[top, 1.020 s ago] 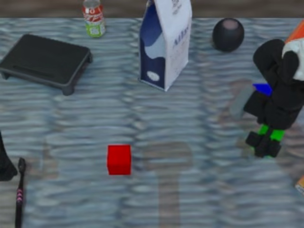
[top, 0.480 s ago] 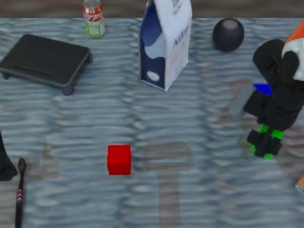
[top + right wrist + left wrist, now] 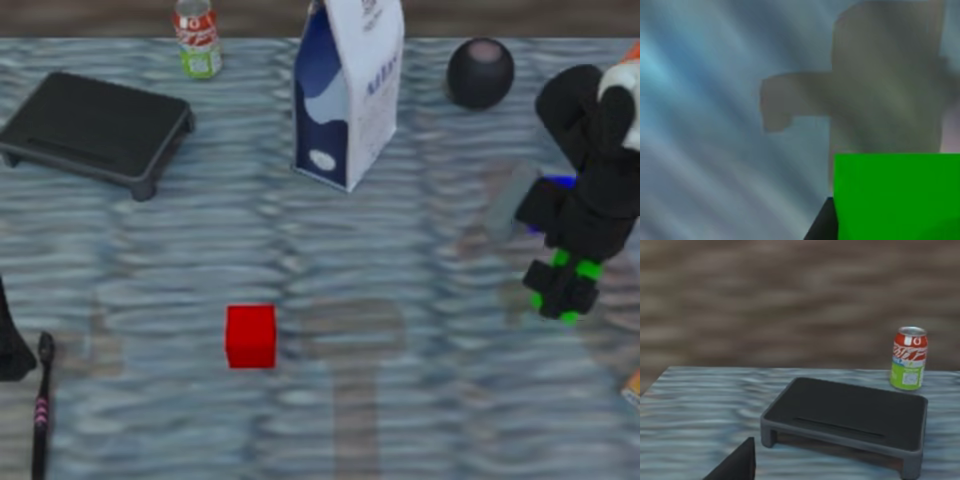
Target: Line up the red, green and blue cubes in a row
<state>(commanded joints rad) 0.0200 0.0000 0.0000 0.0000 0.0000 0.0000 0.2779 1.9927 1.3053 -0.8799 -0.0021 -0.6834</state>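
The red cube [image 3: 250, 335] rests on the table left of centre, alone. My right gripper [image 3: 565, 288] hangs above the right side of the table, shut on the green cube [image 3: 589, 269], which shows only as green bits around the black fingers. In the right wrist view the green cube [image 3: 895, 195] fills the lower corner, with the arm's shadow on the table beneath. The blue cube [image 3: 562, 182] is a thin sliver behind the right arm, mostly hidden. My left gripper [image 3: 12, 350] is parked at the left edge; one finger [image 3: 735, 465] shows well off to the side.
A milk carton [image 3: 350, 90] stands at the back centre, a soda can [image 3: 198, 38] to its left, a dark ball [image 3: 480, 72] to its right. A black low stand [image 3: 95, 125] sits back left. A toothbrush [image 3: 40, 410] lies front left. An orange item [image 3: 632, 385] pokes in at the right edge.
My right gripper has lifted with the green cube and drifted slightly right and toward the back. The arm now covers more of the blue cube. The red cube has not moved.
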